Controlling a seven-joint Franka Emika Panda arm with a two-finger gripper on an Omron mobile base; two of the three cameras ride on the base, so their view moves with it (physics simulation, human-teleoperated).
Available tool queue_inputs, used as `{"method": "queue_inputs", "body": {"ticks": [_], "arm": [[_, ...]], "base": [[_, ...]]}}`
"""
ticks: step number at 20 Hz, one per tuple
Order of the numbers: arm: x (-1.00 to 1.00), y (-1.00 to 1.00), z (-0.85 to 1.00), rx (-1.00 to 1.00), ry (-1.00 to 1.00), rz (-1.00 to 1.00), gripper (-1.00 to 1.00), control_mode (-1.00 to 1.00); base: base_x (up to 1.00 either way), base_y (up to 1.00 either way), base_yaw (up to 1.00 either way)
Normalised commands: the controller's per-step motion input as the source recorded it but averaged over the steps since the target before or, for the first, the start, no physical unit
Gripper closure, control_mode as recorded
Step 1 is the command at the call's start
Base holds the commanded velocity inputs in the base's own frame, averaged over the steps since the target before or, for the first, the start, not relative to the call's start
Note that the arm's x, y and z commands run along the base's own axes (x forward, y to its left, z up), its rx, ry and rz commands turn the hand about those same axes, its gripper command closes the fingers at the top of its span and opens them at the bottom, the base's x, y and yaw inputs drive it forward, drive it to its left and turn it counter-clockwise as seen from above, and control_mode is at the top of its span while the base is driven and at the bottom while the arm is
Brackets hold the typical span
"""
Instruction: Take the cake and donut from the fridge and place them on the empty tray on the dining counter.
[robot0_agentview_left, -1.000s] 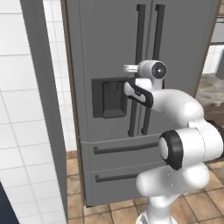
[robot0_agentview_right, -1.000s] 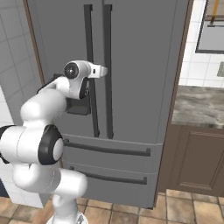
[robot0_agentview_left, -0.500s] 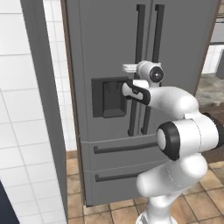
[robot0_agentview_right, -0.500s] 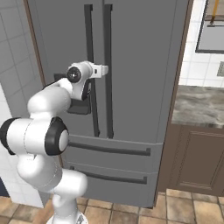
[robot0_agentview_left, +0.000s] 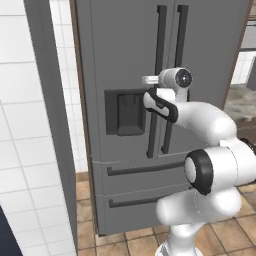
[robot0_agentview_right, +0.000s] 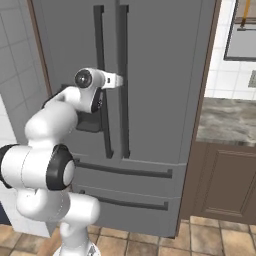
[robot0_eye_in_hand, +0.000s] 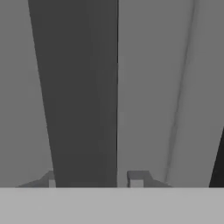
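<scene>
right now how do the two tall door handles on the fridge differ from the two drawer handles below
The door handles stand upright, side by side at the middle seam of the fridge; the drawer handles lie level, one above the other. The gripper straddles one door handle; nothing touches the drawer handles. The door handles look longer. All four are dark bars.
</scene>
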Motion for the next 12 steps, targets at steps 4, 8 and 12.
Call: {"method": "queue_inputs", "body": {"ticks": [4,8,12], "arm": [[-0.85,0.06,0.18,0.0,0.38,0.0,1.0,-1.0],[-0.8,0.31,0.07,-0.01,0.31,0.0,1.0,-1.0],[-0.8,0.56,0.0,-0.01,0.16,0.0,1.0,-1.0]], "base": [[0.0,0.0,0.0],[0.0,0.0,0.0],[0.0,0.0,0.0]]}}
